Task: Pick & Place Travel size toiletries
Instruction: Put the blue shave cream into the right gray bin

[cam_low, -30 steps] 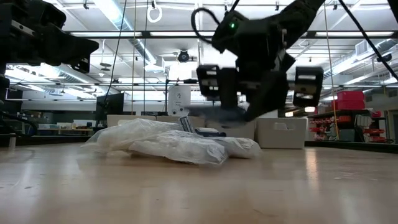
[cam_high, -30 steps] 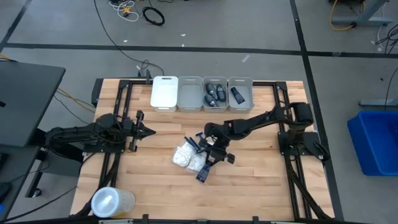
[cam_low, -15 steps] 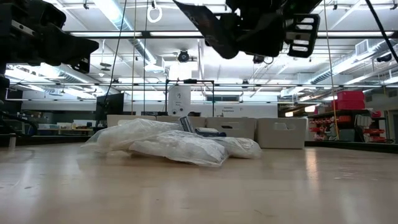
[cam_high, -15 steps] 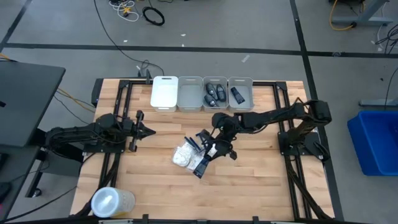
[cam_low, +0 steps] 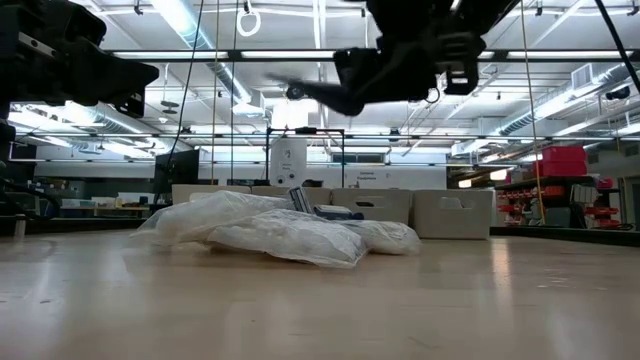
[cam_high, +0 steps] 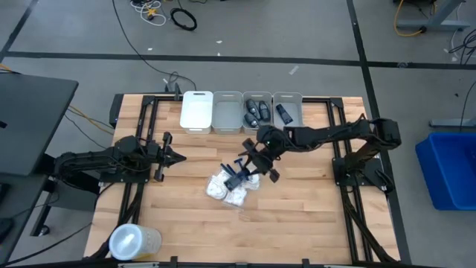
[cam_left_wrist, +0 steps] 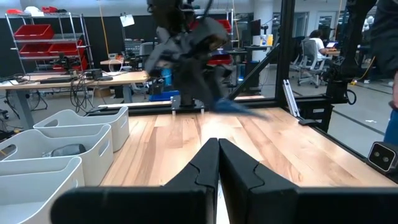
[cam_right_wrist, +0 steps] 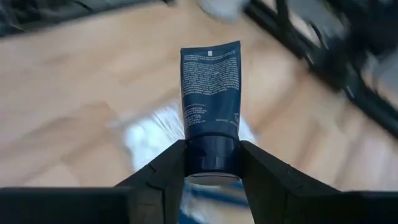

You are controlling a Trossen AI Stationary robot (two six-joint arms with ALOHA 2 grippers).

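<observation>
The right gripper (cam_right_wrist: 211,163) pinches a dark blue toiletry tube (cam_right_wrist: 210,93) by its cap end, with the printed body sticking out beyond the fingertips. In the high view the right gripper (cam_high: 249,170) hangs in the air just above the pile of white crinkly packets (cam_high: 232,187), between that pile and the row of white bins (cam_high: 227,112) beyond it.

The hold is only on the narrow cap, so the tube may swing or slide free while it is carried; it would then likely drop back onto the packets. The long body could also catch a bin wall if lowered at a slant.

More toiletries lie in the pile, and small dark containers (cam_high: 256,112) already sit in two bins. The left gripper (cam_high: 172,155) waits well to the side of the pile, fingers pressed together and empty.

The pile rests on a pale wooden table (cam_high: 178,223), with a clear round lidded tub (cam_high: 134,241) at the table's near corner. Beyond is a workshop with grey floor, cables, shelving, desks and a blue crate (cam_high: 450,167)
</observation>
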